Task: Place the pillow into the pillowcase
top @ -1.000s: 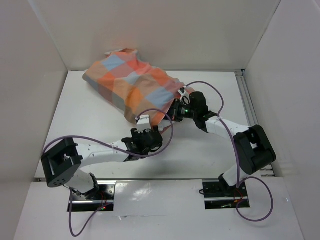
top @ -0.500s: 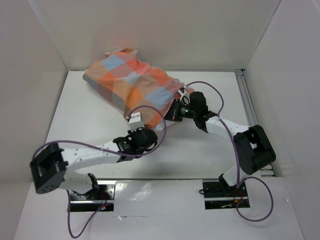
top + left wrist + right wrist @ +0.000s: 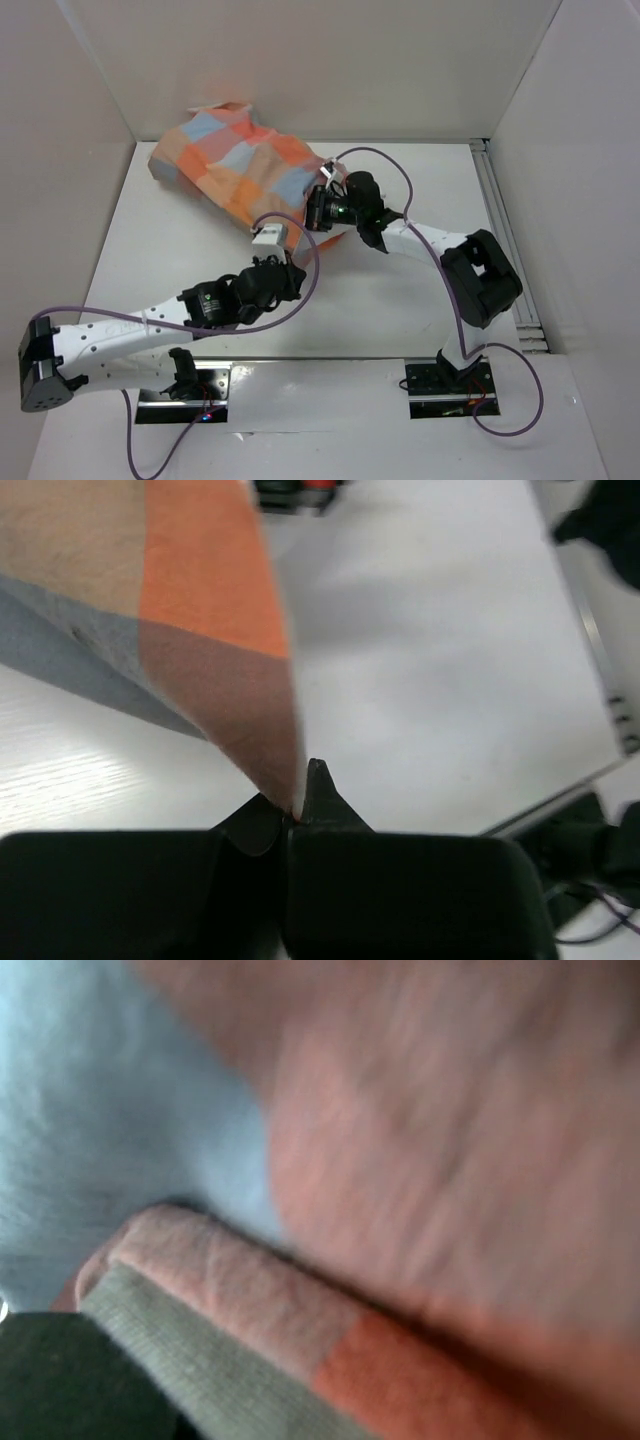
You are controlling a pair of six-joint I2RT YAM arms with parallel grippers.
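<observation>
One pillowcase (image 3: 235, 165), checks of orange, red-orange, light blue and grey. Sits bulging and plump at far left of table (image 3: 420, 290), far end against back wall (image 3: 350, 70). The pillow itself hidden under cloth. Near corner of the cloth tapers to a taut point, pinched in left gripper (image 3: 298, 810), jaws clamped on it well above the surface. Right gripper (image 3: 318, 205) pressed into the pillowcase's right edge, jaws clenched tight. Right wrist view filled with blurred cloth and a folded hem; cannot tell whether any cloth is pinched. Table white, faint wood grain. Plain white panels at back, left and right. One metal rail (image 3: 500, 220) along table's right edge. Count: two arms, two grippers, two base plates (image 3: 445, 395) at near edge, purple cables (image 3: 300, 270) looping off both arms.
</observation>
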